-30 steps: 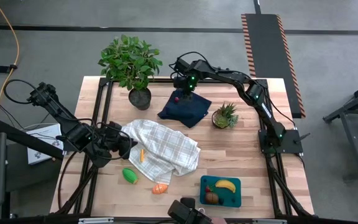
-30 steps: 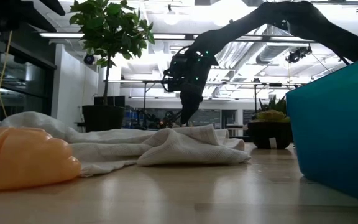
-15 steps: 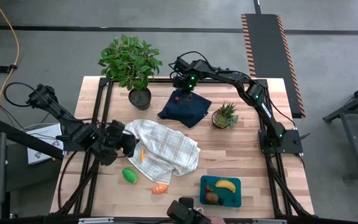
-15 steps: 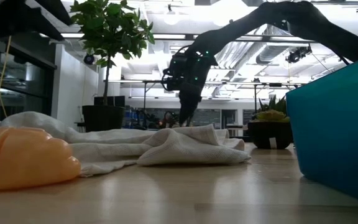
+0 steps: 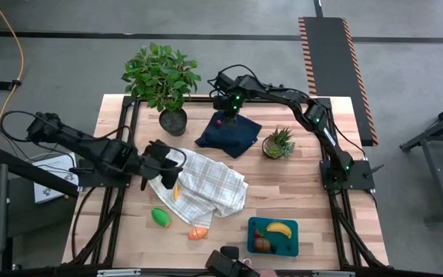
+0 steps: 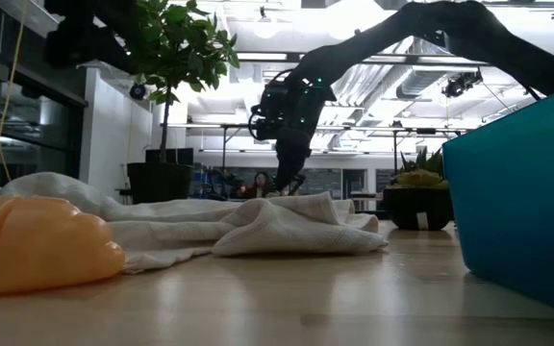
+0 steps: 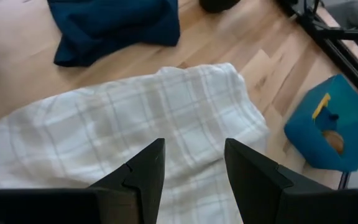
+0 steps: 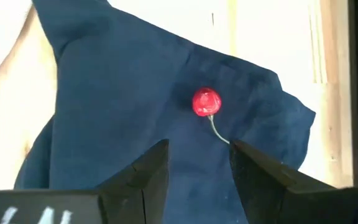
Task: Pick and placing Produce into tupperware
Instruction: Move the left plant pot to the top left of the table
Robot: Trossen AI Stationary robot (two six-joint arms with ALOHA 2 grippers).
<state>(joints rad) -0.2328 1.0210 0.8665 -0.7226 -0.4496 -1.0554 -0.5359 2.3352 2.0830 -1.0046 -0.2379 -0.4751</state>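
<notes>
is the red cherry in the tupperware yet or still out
Out. The red cherry lies on the dark navy cloth, far from the tupperware; the right gripper hovers open above it.

Lab, exposed ceiling ducts, workbench

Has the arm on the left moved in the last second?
Yes. The left end effector has shifted slightly at the checked cloth's left edge, toward the leafy plant.
</notes>
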